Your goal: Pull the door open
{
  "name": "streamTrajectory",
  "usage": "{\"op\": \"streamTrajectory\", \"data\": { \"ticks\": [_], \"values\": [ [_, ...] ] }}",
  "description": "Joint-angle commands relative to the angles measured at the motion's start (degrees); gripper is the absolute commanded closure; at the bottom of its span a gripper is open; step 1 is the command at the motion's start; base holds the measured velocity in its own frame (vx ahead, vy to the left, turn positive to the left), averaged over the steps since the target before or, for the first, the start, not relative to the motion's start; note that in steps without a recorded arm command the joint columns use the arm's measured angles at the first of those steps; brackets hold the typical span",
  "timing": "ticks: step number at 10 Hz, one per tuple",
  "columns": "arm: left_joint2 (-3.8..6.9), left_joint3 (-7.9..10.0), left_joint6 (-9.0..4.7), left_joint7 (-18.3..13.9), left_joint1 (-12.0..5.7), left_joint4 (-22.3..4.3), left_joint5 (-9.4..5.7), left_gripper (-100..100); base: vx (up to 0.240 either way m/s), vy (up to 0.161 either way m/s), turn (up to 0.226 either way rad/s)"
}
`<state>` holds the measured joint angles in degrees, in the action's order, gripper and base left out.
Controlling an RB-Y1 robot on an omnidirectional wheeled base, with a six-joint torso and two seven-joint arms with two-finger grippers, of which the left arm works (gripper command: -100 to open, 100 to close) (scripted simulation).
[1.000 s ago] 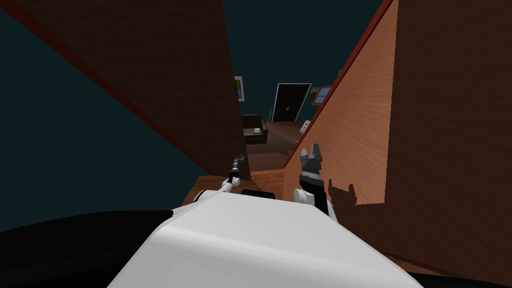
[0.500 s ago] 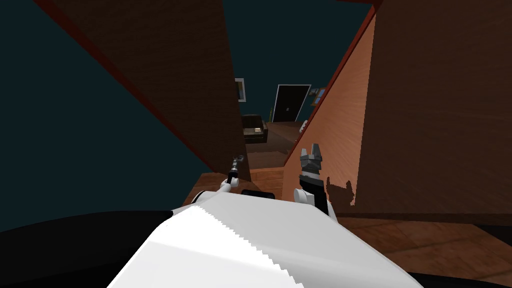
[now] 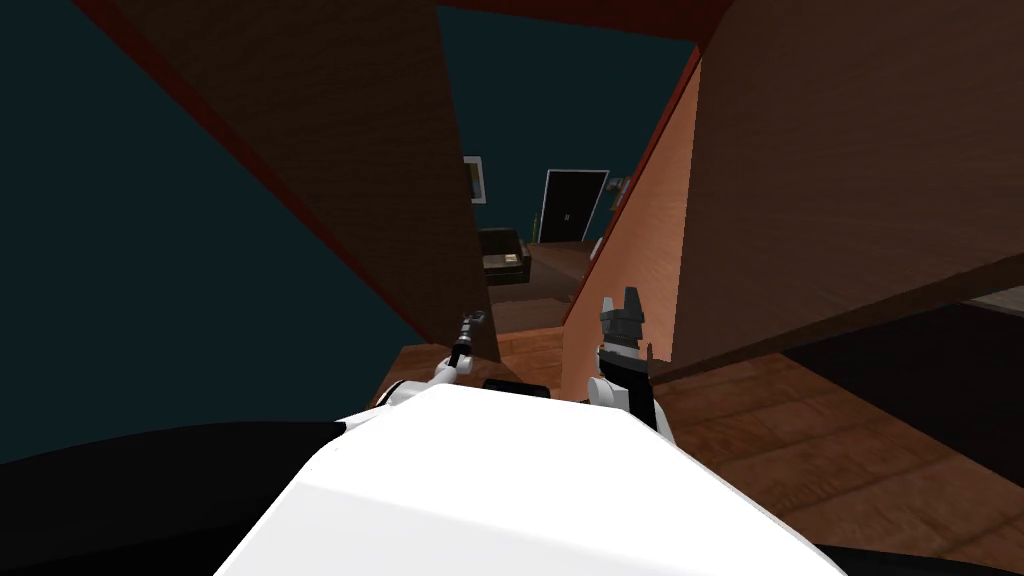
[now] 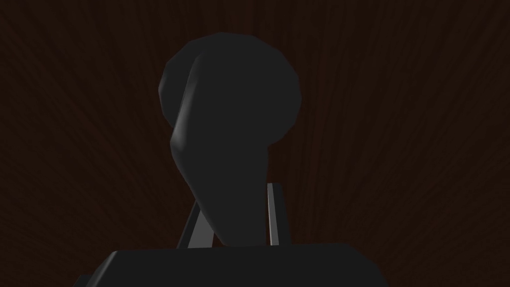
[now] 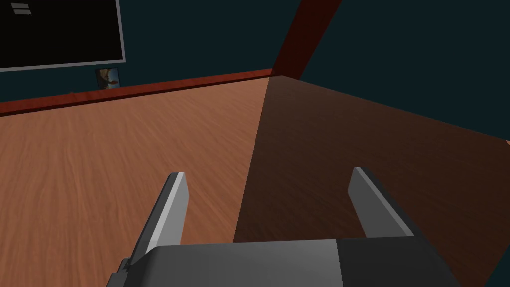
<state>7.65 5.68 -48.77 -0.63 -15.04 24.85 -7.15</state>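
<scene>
Since a second ago the wood panel [image 3: 850, 180] on my right has changed most in the head view. Its lit orange face has narrowed, my arm's shadow has gone from it, and floor [image 3: 800, 430] now shows under its dark face. The room beyond the gap has hardly shifted and both arms sit where they did. I cannot settle whether the panel turned or my base moved.

The door [image 3: 350, 150] is the dark brown leaf on my left, with its free edge just ahead of my left arm. The left end effector [image 3: 475, 322] is clamped on the handle [image 4: 234, 124], a dark lever on a round rose. Its two fingers press the lever's sides close to its end. The right end effector [image 3: 622, 310] stands spread wide and empty, near the panel's corner.

To pull well, I judge the clamp must stay firm, since the hold sits near the lever's tip and could slide off. The pull should follow the leaf's arc about its hinge side, with the wrist turning as it swings. The base should back away rather than the arm stretch. The right arm is best kept tucked, away from the panel.

No brand, label or writing can be read. A framed picture [image 3: 476, 180] on the far wall is too small to make out.
</scene>
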Motion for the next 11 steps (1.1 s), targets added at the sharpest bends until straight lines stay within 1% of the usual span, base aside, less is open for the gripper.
{"op": "streamTrajectory", "data": {
  "ticks": [1,2,3,6,9,10,11],
  "values": [
    [0.96,-0.68,0.10,-1.59,0.62,0.93,0.39,100,-0.097,0.055,-0.197],
    [1.45,-1.12,-0.19,-2.49,0.67,0.94,0.62,100,-0.043,0.044,-0.216],
    [1.90,-1.64,-0.55,-3.48,0.73,0.94,0.89,100,0.071,0.053,-0.186],
    [2.14,-2.21,-0.91,-4.41,0.84,0.86,1.20,100,0.146,0.007,-0.063],
    [2.12,-2.71,-1.15,-5.12,0.96,0.71,1.49,100,0.196,-0.001,-0.041],
    [2.31,-2.44,-1.22,-5.00,0.72,-0.04,1.33,100,0.094,0.005,-0.002],
    [3.20,-2.61,-2.09,-6.02,1.01,-0.30,1.39,100,-0.081,0.026,-0.156]
  ]
}}
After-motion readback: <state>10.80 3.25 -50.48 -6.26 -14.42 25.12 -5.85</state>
